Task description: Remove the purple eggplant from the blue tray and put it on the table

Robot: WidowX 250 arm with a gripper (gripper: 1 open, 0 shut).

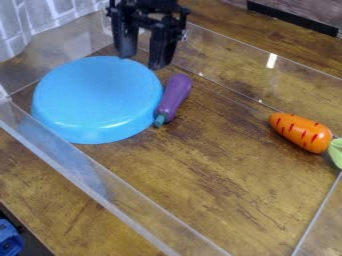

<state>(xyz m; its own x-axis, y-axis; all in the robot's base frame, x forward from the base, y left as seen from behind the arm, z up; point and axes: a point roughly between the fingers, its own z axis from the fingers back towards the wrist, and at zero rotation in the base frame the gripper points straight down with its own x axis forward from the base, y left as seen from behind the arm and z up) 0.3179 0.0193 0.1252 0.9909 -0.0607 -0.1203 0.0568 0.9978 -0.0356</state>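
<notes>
Wood-grain tabletop (pixel 221 180), clear walls around; purple eggplant (pixel 174 98) on the wood just beside the blue tray's (pixel 94 100) right-hand rim in view, seemingly off it already; long axis runs up-frame, green stem end nearest the viewer; gripper (pixel 143 55) above and up-frame of it, fingers apart, nothing between them.

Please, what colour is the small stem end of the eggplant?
Green, on the purple eggplant; seen in the camera view.
</notes>
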